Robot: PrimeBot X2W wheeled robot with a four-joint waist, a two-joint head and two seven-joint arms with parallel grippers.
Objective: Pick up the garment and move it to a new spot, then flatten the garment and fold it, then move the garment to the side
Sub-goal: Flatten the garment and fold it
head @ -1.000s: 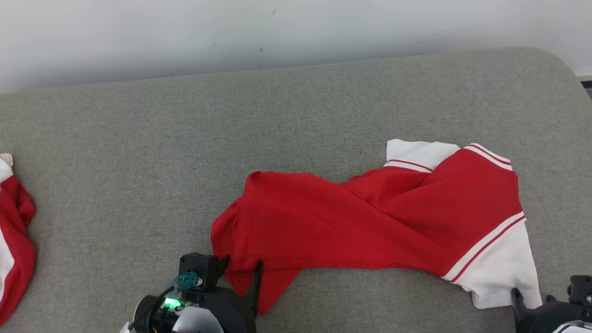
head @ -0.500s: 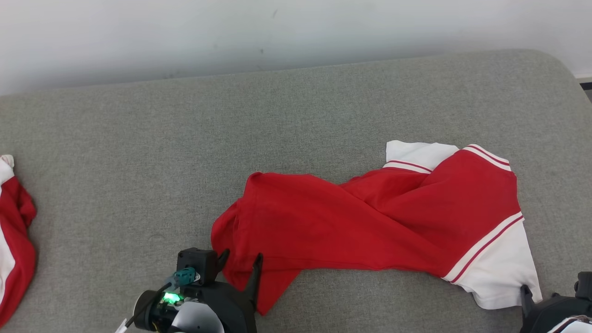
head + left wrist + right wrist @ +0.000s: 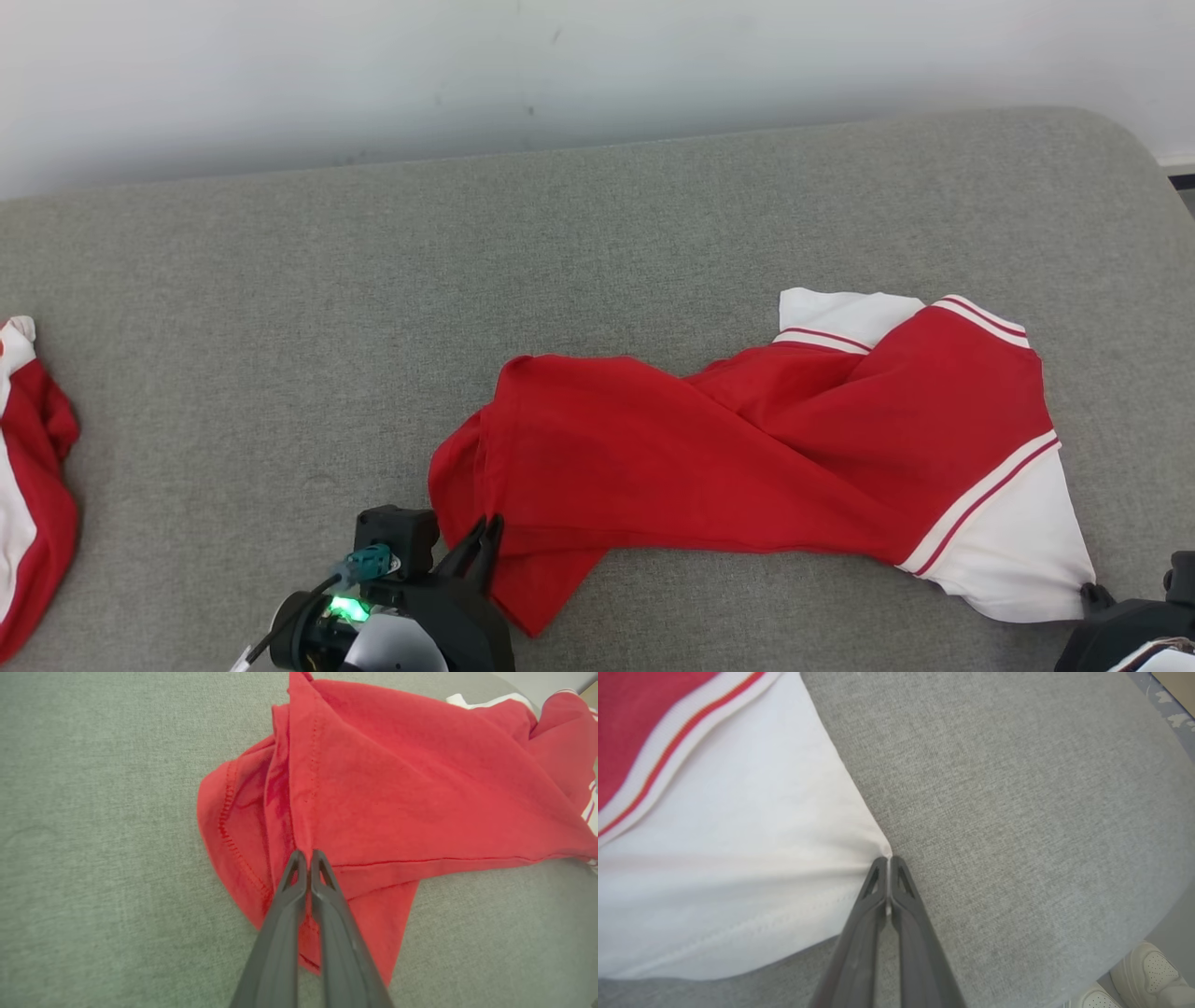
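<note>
The garment [image 3: 747, 457], red with white panels and red-striped white trim, lies crumpled and twisted on the grey desk [image 3: 597, 243], right of centre and towards the near edge. Its red end points to the robot's left; its white end points to the right.

Left gripper [image 3: 481, 541]: positioned at the lower-left red end of the garment. In the left wrist view the jaws of the left gripper [image 3: 306, 856] are pressed together, pinching a fold of red cloth beside the stitched hem. The cloth puckers into the tips.

Right gripper [image 3: 1088, 593]: positioned at the near right corner of the white panel. In the right wrist view the jaws of the right gripper [image 3: 888, 861] are pressed together on the tip of that white corner. The cloth draws into creases towards the tips.

A second red-and-white garment [image 3: 28, 523] lies at the far left edge of the desk, well apart from the first. White shoes [image 3: 1148, 970] show beyond the desk edge in the right wrist view. A pale wall [image 3: 560, 75] stands behind the desk.
</note>
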